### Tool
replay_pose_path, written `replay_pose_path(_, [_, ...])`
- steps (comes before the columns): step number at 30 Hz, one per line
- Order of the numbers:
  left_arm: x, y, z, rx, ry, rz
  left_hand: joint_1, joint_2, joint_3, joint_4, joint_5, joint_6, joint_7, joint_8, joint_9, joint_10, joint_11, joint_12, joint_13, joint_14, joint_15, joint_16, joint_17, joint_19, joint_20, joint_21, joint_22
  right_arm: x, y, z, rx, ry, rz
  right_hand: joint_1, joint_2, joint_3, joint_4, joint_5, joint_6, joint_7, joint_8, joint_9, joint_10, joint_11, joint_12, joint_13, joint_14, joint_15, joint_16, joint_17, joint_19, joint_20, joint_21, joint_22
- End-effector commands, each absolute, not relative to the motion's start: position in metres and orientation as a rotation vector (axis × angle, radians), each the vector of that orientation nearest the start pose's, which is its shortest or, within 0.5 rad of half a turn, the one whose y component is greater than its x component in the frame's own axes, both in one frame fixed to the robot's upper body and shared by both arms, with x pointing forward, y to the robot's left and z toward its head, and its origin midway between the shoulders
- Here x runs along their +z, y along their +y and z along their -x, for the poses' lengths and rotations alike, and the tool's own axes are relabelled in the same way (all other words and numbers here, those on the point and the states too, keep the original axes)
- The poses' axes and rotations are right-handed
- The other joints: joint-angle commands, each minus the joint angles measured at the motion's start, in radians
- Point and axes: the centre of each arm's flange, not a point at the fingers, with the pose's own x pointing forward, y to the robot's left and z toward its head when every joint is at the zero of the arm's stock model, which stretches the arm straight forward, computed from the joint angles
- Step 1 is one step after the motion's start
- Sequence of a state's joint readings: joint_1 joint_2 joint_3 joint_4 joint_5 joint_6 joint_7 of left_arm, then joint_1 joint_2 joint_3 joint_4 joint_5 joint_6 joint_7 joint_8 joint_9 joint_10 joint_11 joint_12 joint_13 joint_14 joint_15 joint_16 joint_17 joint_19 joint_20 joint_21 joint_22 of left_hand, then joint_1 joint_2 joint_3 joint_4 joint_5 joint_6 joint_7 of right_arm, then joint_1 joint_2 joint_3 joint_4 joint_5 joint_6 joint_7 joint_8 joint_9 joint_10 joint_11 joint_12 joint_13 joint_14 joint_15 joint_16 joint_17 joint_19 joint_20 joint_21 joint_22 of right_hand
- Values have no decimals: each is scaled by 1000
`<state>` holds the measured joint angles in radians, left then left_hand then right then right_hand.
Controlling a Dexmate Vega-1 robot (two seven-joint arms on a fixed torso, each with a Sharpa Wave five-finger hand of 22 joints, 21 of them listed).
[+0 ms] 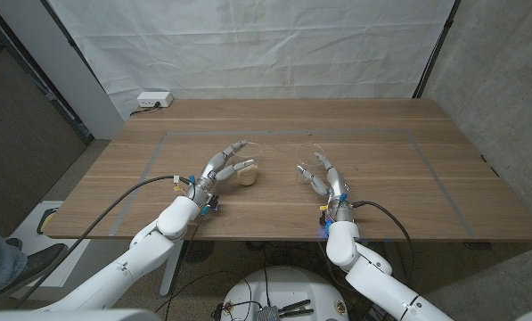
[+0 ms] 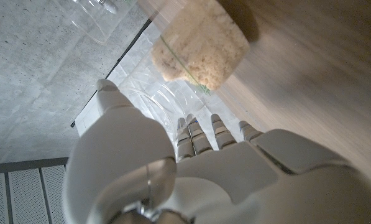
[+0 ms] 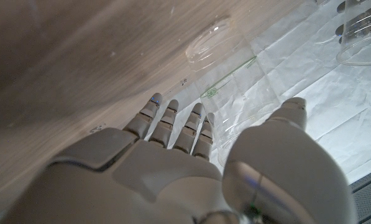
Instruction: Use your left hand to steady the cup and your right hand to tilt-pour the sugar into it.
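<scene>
both hands (image 1: 223, 168) (image 1: 326, 181) reach forward, fingers (image 2: 201, 134) spread apart.

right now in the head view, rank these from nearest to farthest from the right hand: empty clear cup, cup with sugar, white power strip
1. The empty clear cup, right at the right hand's fingers, at the table's middle.
2. The cup with sugar, to the robot's left of it, at the left hand.
3. The white power strip, at the table's far left corner.

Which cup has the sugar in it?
The cup by the left hand holds the sugar. The cup by the right hand is clear and empty.
</scene>
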<state>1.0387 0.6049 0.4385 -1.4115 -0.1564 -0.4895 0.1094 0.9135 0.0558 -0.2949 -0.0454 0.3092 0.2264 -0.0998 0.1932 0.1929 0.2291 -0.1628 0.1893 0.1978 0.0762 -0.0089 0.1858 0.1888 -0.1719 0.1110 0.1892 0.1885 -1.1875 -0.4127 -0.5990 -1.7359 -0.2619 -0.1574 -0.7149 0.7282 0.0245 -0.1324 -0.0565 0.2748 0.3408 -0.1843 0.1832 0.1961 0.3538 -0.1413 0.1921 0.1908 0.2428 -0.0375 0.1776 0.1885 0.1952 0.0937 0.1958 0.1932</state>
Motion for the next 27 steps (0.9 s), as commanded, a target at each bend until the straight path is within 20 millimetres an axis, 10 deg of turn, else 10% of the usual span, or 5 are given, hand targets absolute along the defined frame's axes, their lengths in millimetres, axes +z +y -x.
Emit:
replay_pose_path(1, [-110, 248, -594, -236, -703, -442, 10, 1, -10, -1, 8, -6, -2, 2, 5, 0, -1, 5, 2, -3, -2, 6, 1, -77, 8, 9, 3, -145, -140, -545, -219, -582, 643, -5, -3, -7, -2, 9, -4, 4, 5, 3, -1, -1, 5, 2, -6, 4, 5, 2, 1, 8, 3, 1])
replay_pose_path(27, [-117, 243, -594, -251, -678, -489, 19, 4, -11, -2, 12, -64, 19, -9, 5, -51, 15, -3, 3, -36, 10, 2, 2, -89, 8, 11, 4, -148, -144, -542, -176, -528, 689, -14, -10, -16, 0, 16, -27, 16, 3, 2, -25, 24, 5, 2, -27, 10, 3, 0, -14, 26, 1, 1])
